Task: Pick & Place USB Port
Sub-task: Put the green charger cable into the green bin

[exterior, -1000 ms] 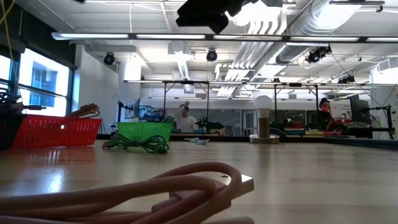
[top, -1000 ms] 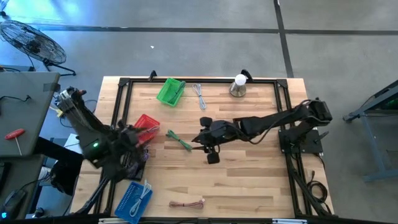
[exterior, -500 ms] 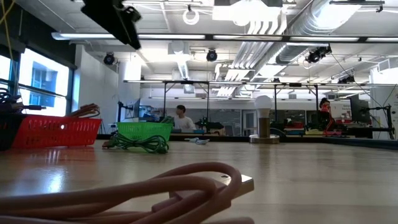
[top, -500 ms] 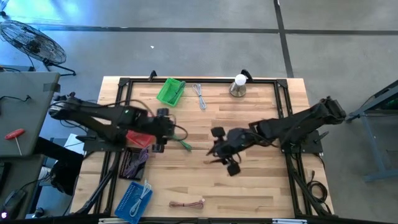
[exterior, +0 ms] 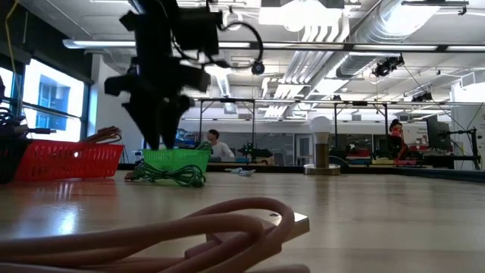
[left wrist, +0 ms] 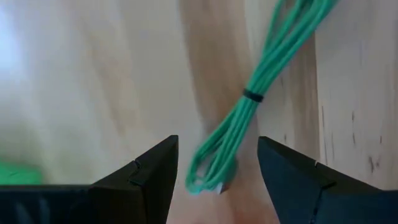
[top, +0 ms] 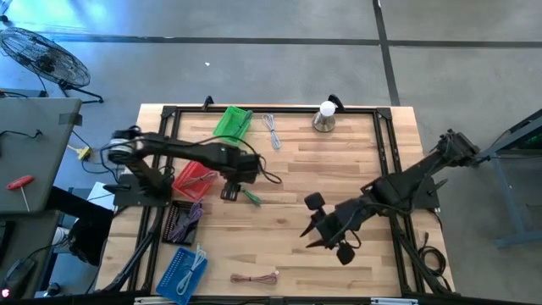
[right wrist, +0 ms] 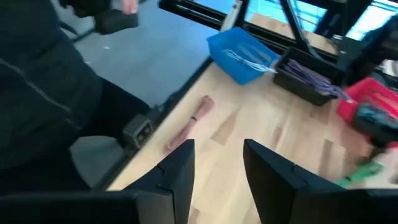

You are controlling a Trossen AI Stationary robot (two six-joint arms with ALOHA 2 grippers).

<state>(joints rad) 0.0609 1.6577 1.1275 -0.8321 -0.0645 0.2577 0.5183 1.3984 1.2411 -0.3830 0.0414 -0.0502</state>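
Note:
A green cable bundle lies flat on the wood near the table's middle, next to the red basket. My left gripper hangs over the cable's end nearest that basket, fingers open. In the left wrist view the cable runs up between the fingers, and the left gripper straddles its looped end without a visible touch. In the low view the left gripper is above the cable. My right gripper is open, raised over the near right part of the table; the right gripper faces the table's near-left corner.
Green basket, white cable and a bulb on a stand sit by the far edge. A black basket of purple cables, a blue basket and a pink cable lie near-left. A person stands at the near edge.
My left arm swung from the table's left edge toward the middle and came down over the green cable. My right arm drew back from the cable toward the near right. The cable stayed where it was.

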